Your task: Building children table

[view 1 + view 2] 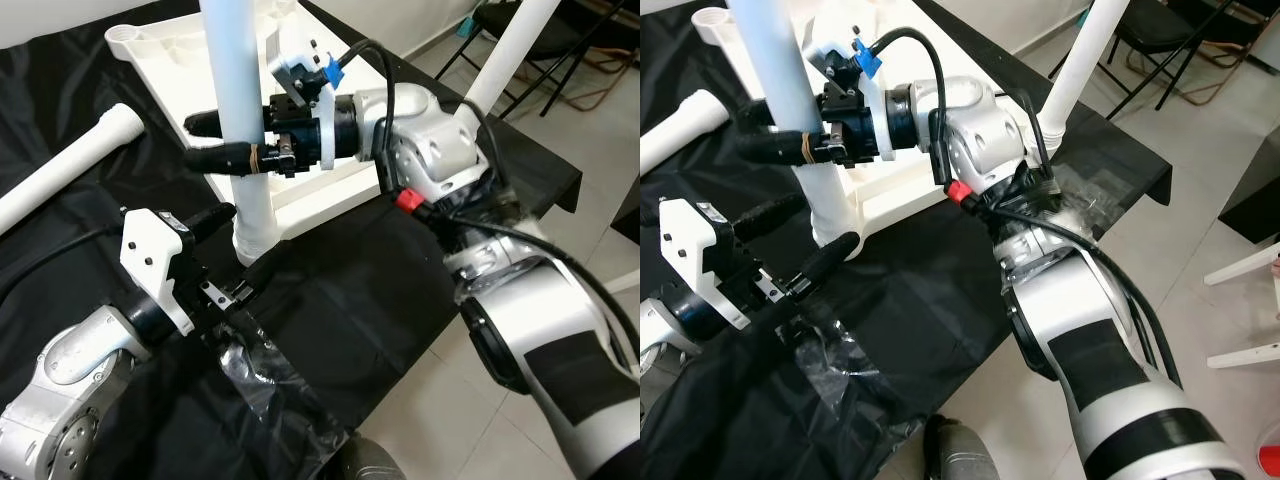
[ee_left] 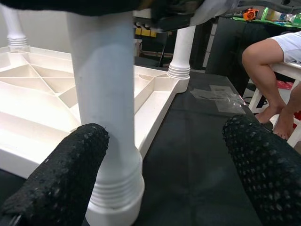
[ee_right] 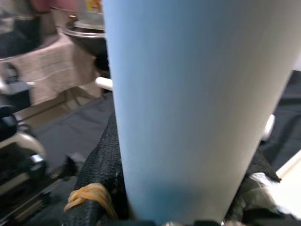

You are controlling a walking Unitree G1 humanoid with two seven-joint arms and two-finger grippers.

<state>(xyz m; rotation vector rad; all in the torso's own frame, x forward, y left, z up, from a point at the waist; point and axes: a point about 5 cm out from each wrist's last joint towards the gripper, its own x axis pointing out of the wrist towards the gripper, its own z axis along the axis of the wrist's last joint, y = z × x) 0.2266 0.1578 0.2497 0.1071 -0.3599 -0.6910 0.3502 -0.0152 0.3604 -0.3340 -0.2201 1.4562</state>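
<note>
Right gripper clamped on upright table leg; left gripper spread at 6 o'clock near socket; rigid, smooth, probably slippery plastic; grip mid-shaft.

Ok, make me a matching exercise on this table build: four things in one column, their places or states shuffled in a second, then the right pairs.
Things
1. right pincer
2. left pincer
3. loose white leg
4. upside-down tabletop

Places or states
A. lies flat on the black cloth, off to the robot's left
B. open, low by the base of the upright leg
C. shut on the upright leg, partway up it
D. rests ribbed side up on the cloth, legs standing in its corners

Pairs: 1-C, 2-B, 3-A, 4-D
</note>
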